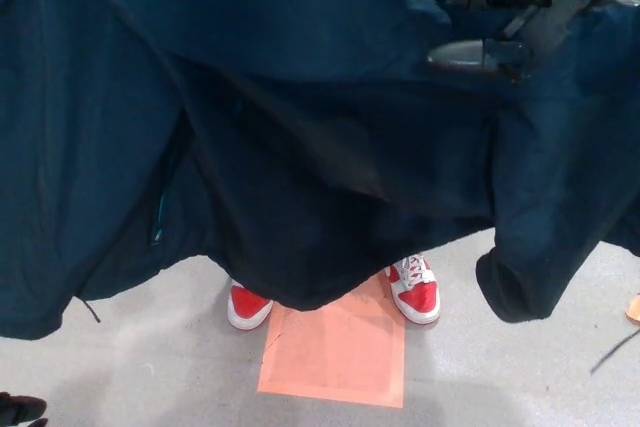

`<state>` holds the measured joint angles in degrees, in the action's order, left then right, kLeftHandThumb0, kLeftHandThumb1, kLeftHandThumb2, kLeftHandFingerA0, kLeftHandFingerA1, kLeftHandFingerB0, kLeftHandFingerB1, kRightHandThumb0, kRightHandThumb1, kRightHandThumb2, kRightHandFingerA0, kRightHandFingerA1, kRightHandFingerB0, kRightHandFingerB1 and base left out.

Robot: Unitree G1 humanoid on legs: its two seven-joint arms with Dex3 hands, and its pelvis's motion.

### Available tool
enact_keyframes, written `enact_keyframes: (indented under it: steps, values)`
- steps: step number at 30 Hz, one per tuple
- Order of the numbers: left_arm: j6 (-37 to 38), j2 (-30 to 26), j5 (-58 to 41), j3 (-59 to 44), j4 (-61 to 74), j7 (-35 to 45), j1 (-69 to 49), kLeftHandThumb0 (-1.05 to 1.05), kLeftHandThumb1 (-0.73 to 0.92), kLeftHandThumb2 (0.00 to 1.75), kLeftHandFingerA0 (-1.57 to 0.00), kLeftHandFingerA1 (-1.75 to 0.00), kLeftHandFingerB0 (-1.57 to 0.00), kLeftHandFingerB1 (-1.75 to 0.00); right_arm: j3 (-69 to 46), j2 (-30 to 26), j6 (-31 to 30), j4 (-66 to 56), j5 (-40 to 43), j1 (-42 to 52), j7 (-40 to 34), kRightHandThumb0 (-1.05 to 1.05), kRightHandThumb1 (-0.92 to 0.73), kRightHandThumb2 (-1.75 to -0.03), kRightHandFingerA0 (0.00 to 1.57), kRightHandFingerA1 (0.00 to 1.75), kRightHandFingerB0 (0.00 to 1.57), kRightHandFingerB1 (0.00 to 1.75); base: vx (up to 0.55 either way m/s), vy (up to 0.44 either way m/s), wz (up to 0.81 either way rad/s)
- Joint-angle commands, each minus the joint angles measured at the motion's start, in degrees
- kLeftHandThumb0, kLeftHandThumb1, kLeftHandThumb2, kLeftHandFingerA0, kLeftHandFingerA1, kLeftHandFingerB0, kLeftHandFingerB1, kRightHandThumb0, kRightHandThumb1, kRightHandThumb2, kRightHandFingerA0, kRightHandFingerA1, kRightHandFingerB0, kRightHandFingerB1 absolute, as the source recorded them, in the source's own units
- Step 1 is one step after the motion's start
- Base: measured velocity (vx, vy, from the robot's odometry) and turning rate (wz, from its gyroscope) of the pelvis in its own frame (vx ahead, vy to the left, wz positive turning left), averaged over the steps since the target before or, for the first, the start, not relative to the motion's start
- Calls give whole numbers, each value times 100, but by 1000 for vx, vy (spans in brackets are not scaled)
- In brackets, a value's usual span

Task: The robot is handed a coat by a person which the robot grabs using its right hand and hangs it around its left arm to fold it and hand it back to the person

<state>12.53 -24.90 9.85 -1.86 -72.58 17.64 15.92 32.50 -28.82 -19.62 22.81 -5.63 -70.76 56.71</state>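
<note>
A dark blue-green coat (pixel 250 127) hangs spread across almost the whole head view, with its hem just above the floor. One sleeve (pixel 540 237) droops at the right, its cuff bunched. A teal zip line (pixel 158 212) shows on the left part. My right hand (pixel 500 22), black with a grey tip, comes in at the top right against the upper part of the coat. Its grip is hidden among the dark folds. My left hand and arm do not show. Below the hem stand a person's red and white shoes (pixel 415 292).
An orange square (pixel 335 347) is marked on the grey floor (pixel 150 367) between the shoes. A dark object (pixel 15 409) sits at the bottom left corner. At the right edge lie a thin black cord (pixel 615 352) and a small orange bit (pixel 633 309).
</note>
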Motion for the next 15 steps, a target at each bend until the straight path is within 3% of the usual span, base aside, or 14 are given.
enact_keyframes:
  steps: [1, 2, 3, 4, 5, 6, 7, 8, 9, 14, 15]
  values:
    - [139, -73, -190, -115, -14, 220, -86, -63, 90, 67, -21, -32, -22, -32, 1004, -200, 349, -181, -1803, 72, -450, -39, -14, -85, 1, 49, 0, 47, 0, 0, 0]
    - [99, -52, -259, -177, -22, 259, -75, -63, 90, 67, -21, -32, -22, -32, 1317, -215, 609, -164, -2394, 106, -979, -39, -14, -85, 1, 49, 0, 47, 0, 0, 0]
    - [60, -29, -313, -231, -30, 279, -67, -61, 89, 67, -21, -31, -21, -32, 1455, -216, 724, -146, -2721, 162, -1442, -89, -47, -85, 32, 50, 19, 38, 0, 0, 0]
    - [22, -5, -363, -284, -37, 293, -60, -61, 89, 67, -21, -31, -21, -32, 1550, -213, 805, -126, -2980, 223, -1891, -89, -47, -85, 32, 50, 19, 38, 0, 0, 0]
    - [3, 16, -400, -331, -29, 292, -62, -62, 89, 67, -21, -31, -21, -32, 1649, -238, 1173, 19, -3420, 434, -3170, -73, -43, -81, 93, 94, 47, 50, 0, 0, 0]
    - [23, 15, -410, -349, -20, 319, -53, -63, 89, 67, -21, -31, -20, -32, 1666, -252, 1530, 263, -3588, 543, -4121, -45, -54, -58, 93, 127, 81, 53, 0, 0, 0]
    - [31, 14, -410, -360, -16, 332, -50, -63, 89, 67, -21, -31, -20, -32, 1676, -257, 1668, 367, -3643, 578, -4485, -45, -54, -58, 93, 127, 81, 53, 0, 0, 0]
    - [60, 27, -412, -369, -6, 328, -51, -64, 89, 67, -22, -31, -22, -32, 1636, -200, 1745, 592, -3613, 624, -4918, -39, -62, -62, 81, 156, 77, 67, 0, 0, 0]
    - [74, 33, -427, -387, 5, 350, -56, -66, 89, 67, -22, -31, -24, -32, 1639, -180, 1780, 722, -3628, 642, -5187, -46, -68, -64, 80, 165, 70, 100, 0, 0, 0]
    - [167, 51, -600, -557, 32, 567, -77, -64, 90, 67, -22, -32, -24, -32, 1649, -100, 1823, 1051, -3688, 682, -5916, -48, -82, -66, 82, 165, 72, 98, 0, 0, 0]
    - [109, 72, -637, -591, 56, 584, -46, -64, 89, 67, -24, -33, -25, -33, 1649, -93, 1791, 1108, -3666, 686, -5927, -50, -90, -70, 78, 172, 65, 120, 0, 0, 0]
